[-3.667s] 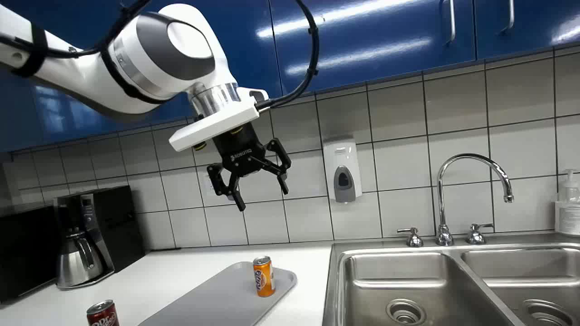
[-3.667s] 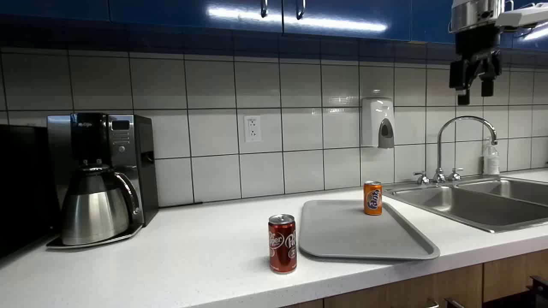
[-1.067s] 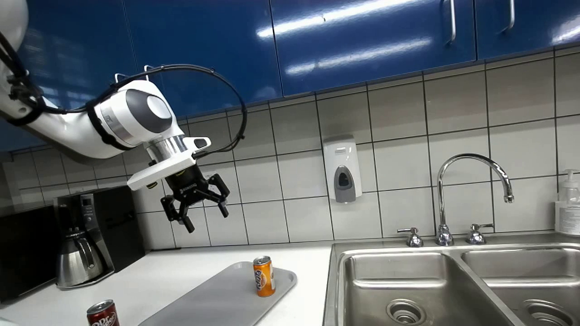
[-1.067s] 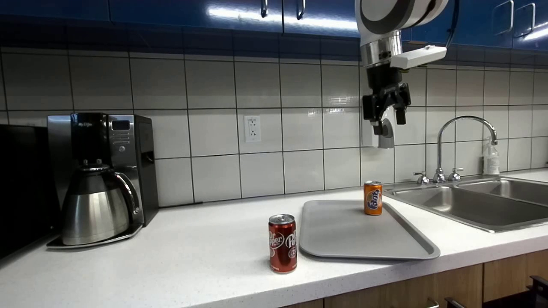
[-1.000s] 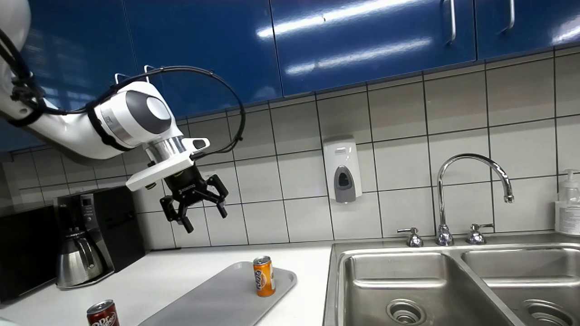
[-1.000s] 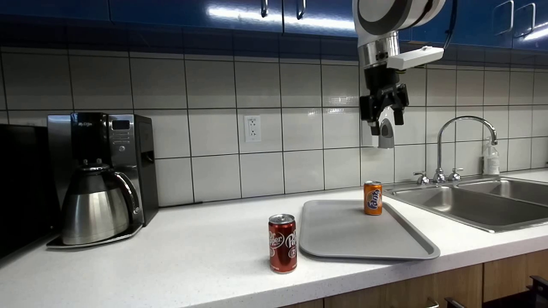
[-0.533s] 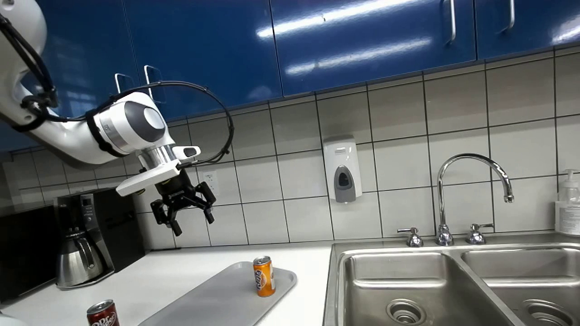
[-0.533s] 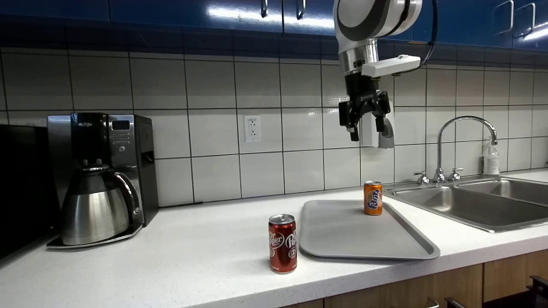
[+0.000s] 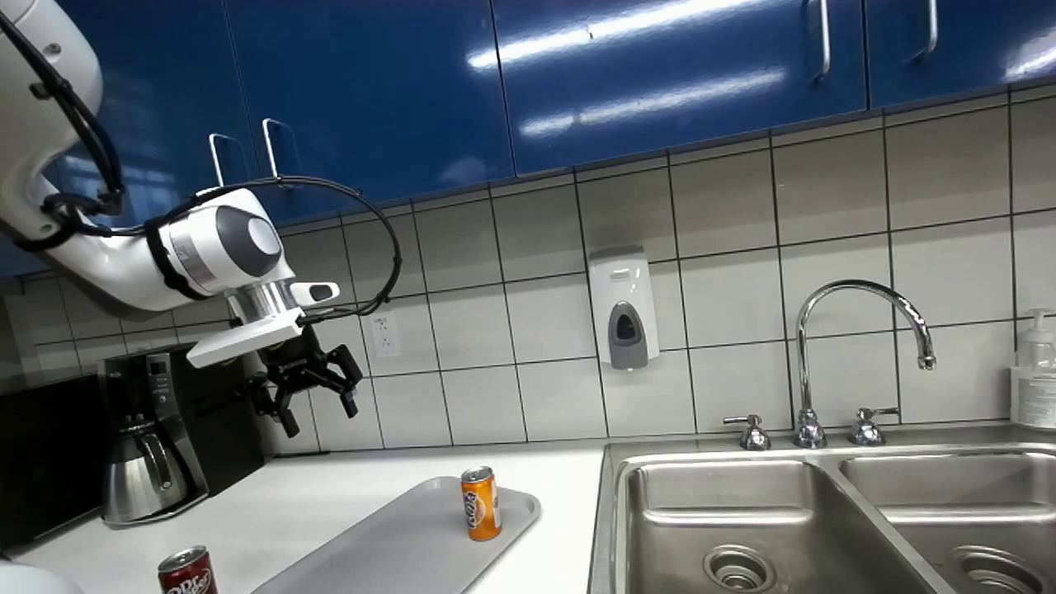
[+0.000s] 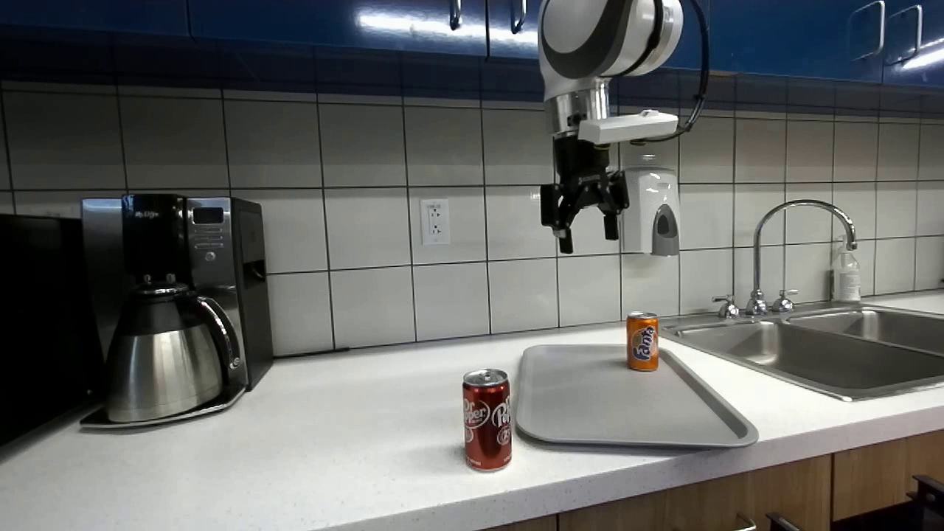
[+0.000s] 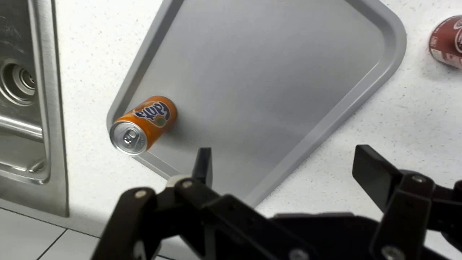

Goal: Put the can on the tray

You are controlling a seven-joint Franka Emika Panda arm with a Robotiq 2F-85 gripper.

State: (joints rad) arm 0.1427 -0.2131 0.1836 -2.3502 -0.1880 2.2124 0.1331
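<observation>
The can is dark red with whitish lettering and a pale top. It stands upright on the white counter beside the tray, in both exterior views (image 9: 188, 574) (image 10: 487, 424); in the wrist view the can (image 11: 447, 41) is cut off at the right edge. The flat grey tray (image 10: 612, 405) lies on the counter and shows in the wrist view (image 11: 260, 72) and in an exterior view (image 9: 396, 544). My gripper (image 9: 321, 415) is open and empty, high above the counter, also in an exterior view (image 10: 588, 236). In the wrist view its fingers (image 11: 373, 177) stand wide apart.
An orange can (image 10: 642, 343) stands upright on the tray's far end. The steel sink (image 9: 726, 528) with its faucet (image 9: 858, 285) is beyond the tray. A coffee maker (image 10: 177, 310) stands at the counter's other end. A soap dispenser (image 10: 650, 210) hangs on the tiled wall; blue cabinets (image 9: 371, 91) are overhead.
My open gripper has moved left and lower in both exterior views, away from the sink side toward the coffee maker side. The cans and the tray have not moved.
</observation>
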